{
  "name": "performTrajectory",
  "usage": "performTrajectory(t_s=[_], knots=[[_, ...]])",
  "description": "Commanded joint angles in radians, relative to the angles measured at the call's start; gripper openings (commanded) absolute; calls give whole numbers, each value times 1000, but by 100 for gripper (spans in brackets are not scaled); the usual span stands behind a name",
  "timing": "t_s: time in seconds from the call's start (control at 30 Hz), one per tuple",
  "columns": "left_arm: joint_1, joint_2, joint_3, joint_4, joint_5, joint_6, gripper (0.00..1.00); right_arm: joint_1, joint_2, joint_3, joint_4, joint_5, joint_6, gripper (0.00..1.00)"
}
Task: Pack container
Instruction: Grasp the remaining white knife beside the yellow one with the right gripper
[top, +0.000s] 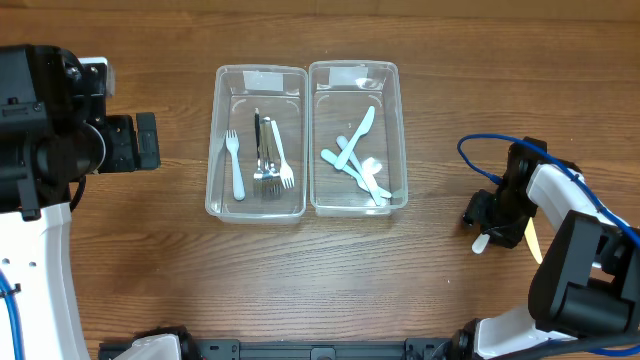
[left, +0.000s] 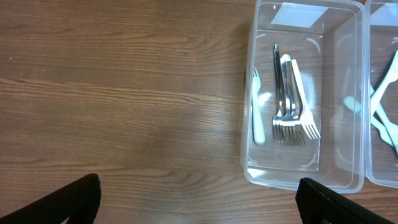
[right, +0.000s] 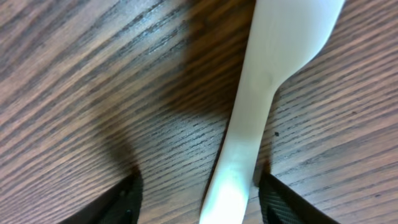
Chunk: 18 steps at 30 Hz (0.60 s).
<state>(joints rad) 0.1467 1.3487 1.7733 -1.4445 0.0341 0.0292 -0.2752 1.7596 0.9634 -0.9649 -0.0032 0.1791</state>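
Observation:
Two clear plastic containers stand side by side. The left container (top: 258, 72) holds metal forks (top: 268, 160) and two pale plastic forks (top: 235, 165). The right container (top: 352, 68) holds pale blue and white plastic utensils (top: 355, 160). My right gripper (top: 497, 222) is low at the table on the right, open, with its fingers (right: 200, 199) on either side of a white plastic utensil (right: 267, 81) lying on the wood; the utensil's tip (top: 481, 243) sticks out below it. My left gripper (top: 140, 140) is open and empty, left of the containers (left: 199, 199).
The left wrist view shows the fork container (left: 249, 124) at the right and bare wood to its left. A yellowish utensil (top: 533, 243) lies beside my right arm. A blue cable (top: 480, 150) loops above the right gripper.

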Motion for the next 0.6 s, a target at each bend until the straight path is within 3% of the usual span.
performTrajectory(t_s=[0.0, 0.1, 0.2, 0.43, 0.57], knots=[[10, 3, -5, 2, 15, 16, 100, 0, 44, -48, 30, -50, 35, 51], [10, 3, -5, 1, 15, 16, 100, 0, 44, -48, 23, -51, 35, 40], [10, 3, -5, 1, 15, 16, 100, 0, 44, -48, 17, -51, 35, 38], [10, 3, -5, 1, 15, 16, 100, 0, 44, -48, 15, -51, 35, 21], [10, 3, -5, 1, 15, 16, 100, 0, 44, -48, 17, -51, 35, 17]])
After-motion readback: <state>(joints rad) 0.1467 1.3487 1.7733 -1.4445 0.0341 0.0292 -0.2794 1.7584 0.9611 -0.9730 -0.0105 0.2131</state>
